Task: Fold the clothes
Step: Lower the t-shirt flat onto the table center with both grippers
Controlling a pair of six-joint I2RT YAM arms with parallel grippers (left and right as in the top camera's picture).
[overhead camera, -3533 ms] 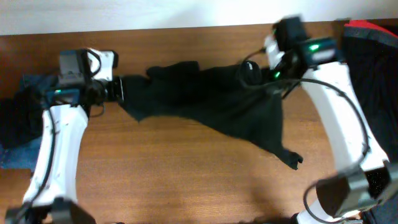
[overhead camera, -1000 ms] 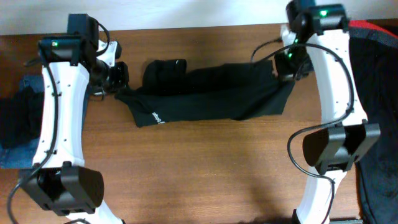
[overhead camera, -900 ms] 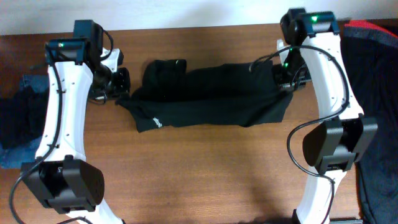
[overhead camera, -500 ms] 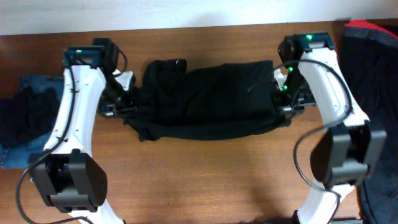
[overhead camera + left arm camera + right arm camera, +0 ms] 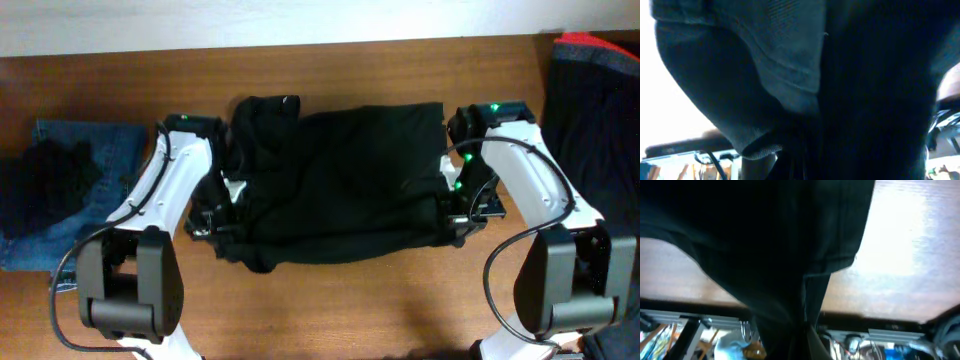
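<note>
A wide black garment (image 5: 340, 180) lies folded over itself across the middle of the table. My left gripper (image 5: 222, 228) is shut on its left front edge; black cloth (image 5: 850, 90) fills the left wrist view. My right gripper (image 5: 447, 222) is shut on its right front edge; cloth (image 5: 765, 240) hangs from the jaws in the right wrist view, over wood. Folded blue denim jeans (image 5: 110, 150) with a black piece (image 5: 50, 175) on top lie at the far left.
A dark pile of clothes with a red edge (image 5: 600, 110) sits at the right end of the table. The wooden table (image 5: 340, 300) shows bare wood along the front. A pale wall runs along the back.
Both grippers have drawn the garment's held edge from the back toward the front of the table, spreading the cloth out. The garment now looks wider front to back.
</note>
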